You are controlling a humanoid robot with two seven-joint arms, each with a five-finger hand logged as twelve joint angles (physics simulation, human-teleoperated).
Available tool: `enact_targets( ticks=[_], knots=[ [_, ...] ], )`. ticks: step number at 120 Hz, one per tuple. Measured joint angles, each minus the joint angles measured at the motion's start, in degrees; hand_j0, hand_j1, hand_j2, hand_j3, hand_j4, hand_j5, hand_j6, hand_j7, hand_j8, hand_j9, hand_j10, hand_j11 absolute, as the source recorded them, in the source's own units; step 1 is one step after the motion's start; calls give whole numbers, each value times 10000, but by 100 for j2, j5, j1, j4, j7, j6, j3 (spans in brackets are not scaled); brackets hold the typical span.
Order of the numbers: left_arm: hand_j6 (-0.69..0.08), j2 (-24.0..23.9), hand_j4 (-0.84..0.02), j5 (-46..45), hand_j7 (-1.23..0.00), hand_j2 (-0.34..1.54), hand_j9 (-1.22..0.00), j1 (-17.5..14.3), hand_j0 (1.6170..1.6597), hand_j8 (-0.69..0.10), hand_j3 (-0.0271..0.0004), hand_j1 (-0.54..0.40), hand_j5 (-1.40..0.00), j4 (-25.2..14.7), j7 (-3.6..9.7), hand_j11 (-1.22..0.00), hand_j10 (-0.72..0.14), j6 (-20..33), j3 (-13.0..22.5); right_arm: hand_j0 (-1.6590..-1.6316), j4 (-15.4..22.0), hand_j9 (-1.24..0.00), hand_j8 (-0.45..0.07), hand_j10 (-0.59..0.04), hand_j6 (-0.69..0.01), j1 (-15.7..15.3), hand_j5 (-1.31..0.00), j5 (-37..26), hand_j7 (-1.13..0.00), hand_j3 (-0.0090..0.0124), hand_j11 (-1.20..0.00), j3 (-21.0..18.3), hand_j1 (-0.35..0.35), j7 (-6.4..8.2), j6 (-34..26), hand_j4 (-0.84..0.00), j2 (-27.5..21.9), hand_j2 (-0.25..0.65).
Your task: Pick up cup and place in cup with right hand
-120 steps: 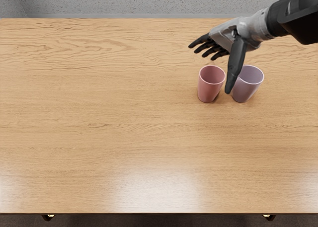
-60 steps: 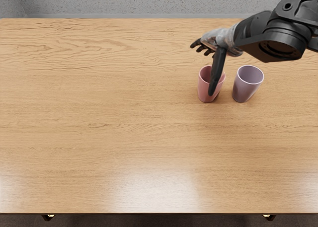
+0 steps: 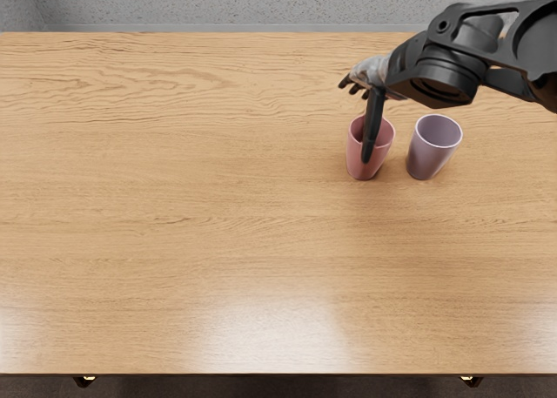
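At 2 o'clock from the middle of the wooden table (image 3: 191,198) stands the pink cup (image 3: 379,152), upright, its mouth facing up, and it looks to be the cup meant for lifting, though the task does not say which. Near it, at 3 o'clock, is the purple cup (image 3: 429,157), also upright, with a strip of wood showing between the 2. At 12 o'clock from the pink cup is the right hand (image 3: 372,73), spread and gripping nothing: its fingers (image 3: 345,82) reach out toward 8 o'clock, and its thumb (image 3: 372,128) hangs toward 6 o'clock, crossing the pink cup's rim and wall in the head view. Whether the thumb touches the cup or merely passes above it cannot be told. Beyond the hand, the right arm (image 3: 439,71) runs off toward 3 o'clock and out at the right edge. The step in hand seems to be the approach for the grasp; neither cup is nested in the other. What comes next, by the look of it, is to settle the palm against the pink cup and close thumb and fingers around its wall, minding that the thumb doesn't knock the rim, then raise it well clear and carry it toward 3 o'clock, over the purple cup's mouth.
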Motion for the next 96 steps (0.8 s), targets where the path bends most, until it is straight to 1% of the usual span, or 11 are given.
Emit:
enact_targets(
  ticks=[13, 26, 50, 66, 96],
  knots=[
    [1, 0, 1, 0, 0, -1, 0, -1, 16581, 1, 0, 3489, 0, 1, 0, 0, 1, 0, 0, -16581, -164, -671, -533, -526, -540, -38, -672, -122, -669, 0, -670, -154, -2877, 0, -219, -531, 163, -98],
    [1, 0, 1, 0, 0, -1, 0, -1, 16581, 1, 0, 3490, 0, 1, 0, 0, 1, 0, 0, -16581, -195, -657, -523, -516, -530, -56, -658, -158, -655, 0, -657, -350, -2890, 0, -317, -520, 234, -95],
    [1, 0, 1, 0, 0, -1, 0, -1, 16581, 2, 0, 3490, 0, 0, 0, 0, 1, 1, 0, -16581, -371, -651, -518, -511, -525, -237, -651, -216, -649, 0, -650, -632, -2897, 0, -458, -516, 345, -93],
    [1, 0, 1, 0, 0, -1, 0, -1, 16581, 2, 0, 3490, 0, -2, 0, 0, 1, 0, 0, -16581, -561, -746, -592, -585, -600, -421, -747, -266, -744, 0, -745, -679, -2809, 0, -561, -589, 478, -107],
    [1, 0, 1, 0, 0, -1, 0, -1, 16581, 1, 0, 3490, 0, 1, 0, 0, 1, 0, 0, -16581, -851, -997, -786, -778, -794, -630, -998, -273, -995, 0, -997, -655, -2578, 0, -593, -783, 766, -145]
  ],
)
